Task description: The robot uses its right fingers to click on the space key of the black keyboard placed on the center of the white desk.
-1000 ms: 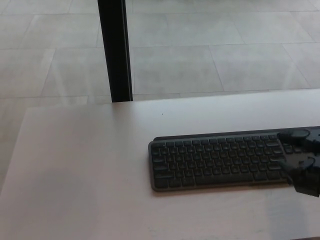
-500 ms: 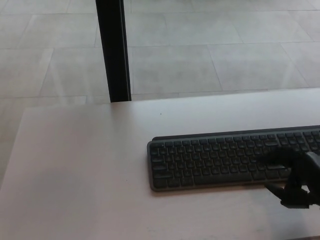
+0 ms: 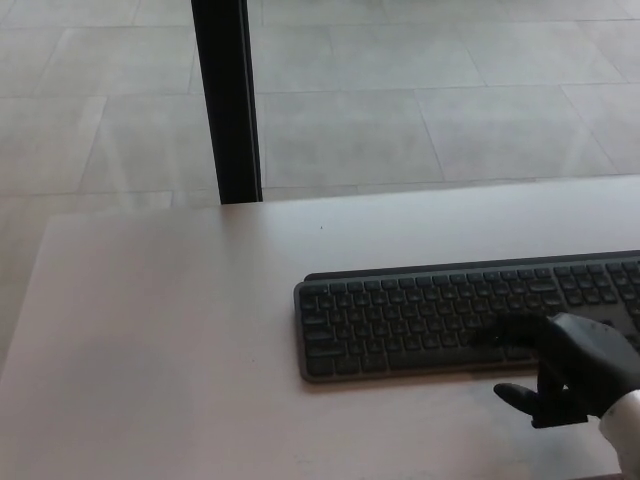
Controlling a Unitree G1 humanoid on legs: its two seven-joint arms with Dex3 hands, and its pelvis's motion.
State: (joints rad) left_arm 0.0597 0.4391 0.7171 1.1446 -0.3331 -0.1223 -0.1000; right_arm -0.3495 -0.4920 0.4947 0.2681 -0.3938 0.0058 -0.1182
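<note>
Robot hand [image 3: 578,372] over keyboard [image 3: 430,318], white desk [image 3: 170,330].

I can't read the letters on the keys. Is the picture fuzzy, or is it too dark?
In the head view, the whole picture is a bit soft and hazy, so the keys on the black keyboard blur together; the dark right hand blends into it, and the white desk looks washed out with only faint shadows.

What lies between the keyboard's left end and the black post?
Nothing: in the head view only bare white desk runs from the keyboard to the post, which stands behind the desk's far edge.
</note>
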